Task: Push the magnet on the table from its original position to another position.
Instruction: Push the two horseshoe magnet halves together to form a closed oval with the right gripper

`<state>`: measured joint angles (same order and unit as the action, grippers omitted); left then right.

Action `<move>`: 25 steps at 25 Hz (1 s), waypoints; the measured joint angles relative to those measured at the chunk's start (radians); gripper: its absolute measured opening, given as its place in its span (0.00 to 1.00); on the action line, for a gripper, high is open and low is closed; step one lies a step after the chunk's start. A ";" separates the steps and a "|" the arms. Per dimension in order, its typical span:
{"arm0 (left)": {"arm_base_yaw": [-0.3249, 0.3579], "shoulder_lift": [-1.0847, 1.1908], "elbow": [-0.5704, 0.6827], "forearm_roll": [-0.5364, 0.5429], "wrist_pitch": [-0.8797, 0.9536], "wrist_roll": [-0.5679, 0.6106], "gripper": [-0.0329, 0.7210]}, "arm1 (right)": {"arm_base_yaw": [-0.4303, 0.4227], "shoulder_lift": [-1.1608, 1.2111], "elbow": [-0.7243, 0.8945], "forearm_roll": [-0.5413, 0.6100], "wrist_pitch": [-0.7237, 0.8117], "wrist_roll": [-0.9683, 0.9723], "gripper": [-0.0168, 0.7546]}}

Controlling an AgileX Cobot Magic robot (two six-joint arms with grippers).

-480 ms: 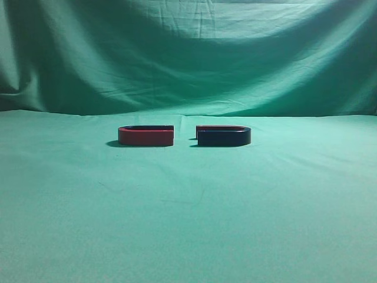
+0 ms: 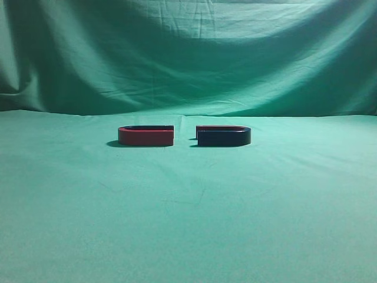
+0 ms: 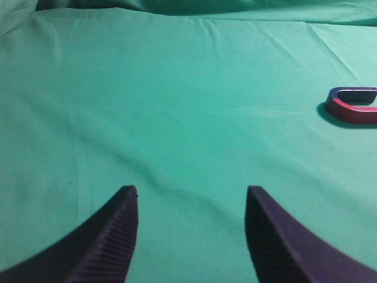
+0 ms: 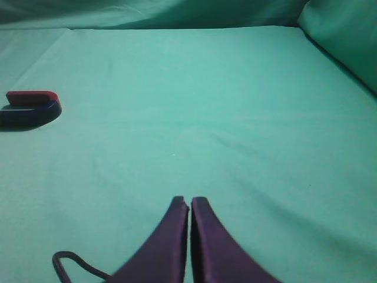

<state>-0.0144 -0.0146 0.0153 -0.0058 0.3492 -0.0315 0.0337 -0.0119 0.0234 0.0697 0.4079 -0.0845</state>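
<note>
Nearest the right wrist camera, the right gripper (image 4: 189,203) has its fingers pressed together with only a hairline between them, holding nothing; a thin dark cable (image 4: 73,263) loops beside it at the lower left. It hangs over bare cloth, well apart from the magnet (image 4: 29,109), which lies far off to the upper left of that view. The left gripper (image 3: 191,194) has its fingers spread wide over bare cloth, also empty, with the red magnet (image 3: 353,106) off at the right edge of its view.

Farther out, in the exterior view, neither arm shows. The magnet (image 2: 223,136) lies flat on the table (image 2: 188,224) just right of centre, its open ends facing the open ends of the red magnet (image 2: 146,135), a small gap between them.

The task looks to be at its very start: the approach has not closed in, and the magnet appears untouched. The closed right gripper seems the likely pusher. The next move calls for bringing its tips low beside the magnet, then sliding it steadily along the cloth, minding any pull toward the red one.
</note>
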 joint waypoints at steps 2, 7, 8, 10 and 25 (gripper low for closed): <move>0.000 0.000 0.000 0.000 0.000 0.000 0.54 | 0.000 0.000 0.000 0.000 0.000 0.000 0.02; 0.000 0.000 0.000 0.000 0.000 0.000 0.54 | 0.000 0.000 0.000 0.000 0.000 0.000 0.02; 0.000 0.000 0.000 0.000 0.000 0.000 0.54 | 0.000 0.000 0.000 0.000 0.000 0.000 0.02; 0.000 0.000 0.000 0.000 0.000 0.000 0.54 | 0.000 0.000 0.000 0.000 0.000 0.000 0.02; 0.000 0.000 0.000 0.000 0.000 0.000 0.54 | 0.000 -0.002 -0.053 0.139 -0.620 0.002 0.02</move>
<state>-0.0144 -0.0146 0.0153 -0.0058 0.3492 -0.0315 0.0337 -0.0140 -0.0298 0.2083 -0.2119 -0.0828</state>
